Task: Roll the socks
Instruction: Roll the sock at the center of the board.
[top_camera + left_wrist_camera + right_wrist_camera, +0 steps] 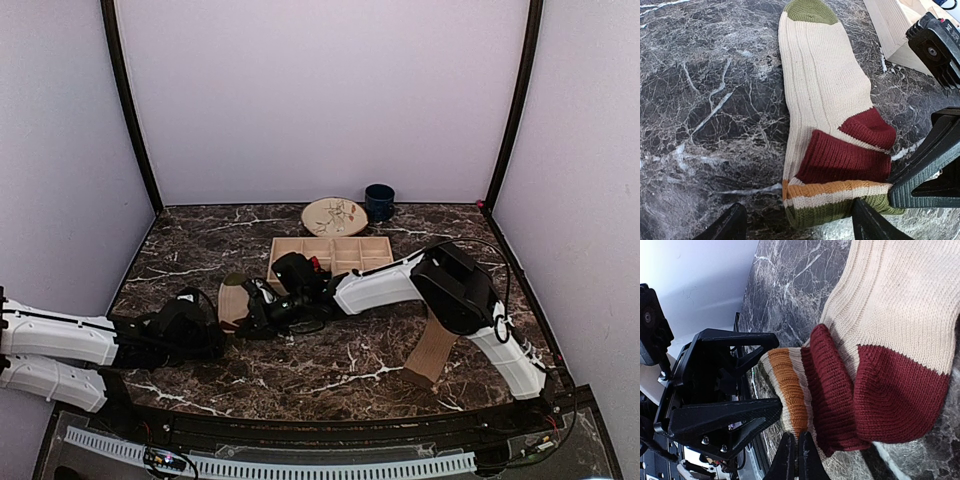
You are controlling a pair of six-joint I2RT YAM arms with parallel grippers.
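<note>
The sock (820, 85) lies flat on the dark marbled bench (700, 100), left of centre in the top view and just beside the near left corner of a wooden compartment tray (345, 243). Its body is cream rib knit with lengthwise ribs. The toe is olive green and points away from the arms. The heel is maroon. The leg end carries, in order, a wide maroon ribbed band, an orange stripe, a cream stripe and an olive cuff. This leg end is bunched toward the heel, so that the maroon band stands up in a fold against the maroon heel patch. The foot section is smooth and straight; the cuff end is thickened and slightly raised off the bench. The left gripper (800, 223) stands wide, one finger on each side of the cuff end and neither closed on the fabric. The right gripper (796, 460) is fully closed, its fingertips pinching the striped edge of the cuff from the tray side.
</note>
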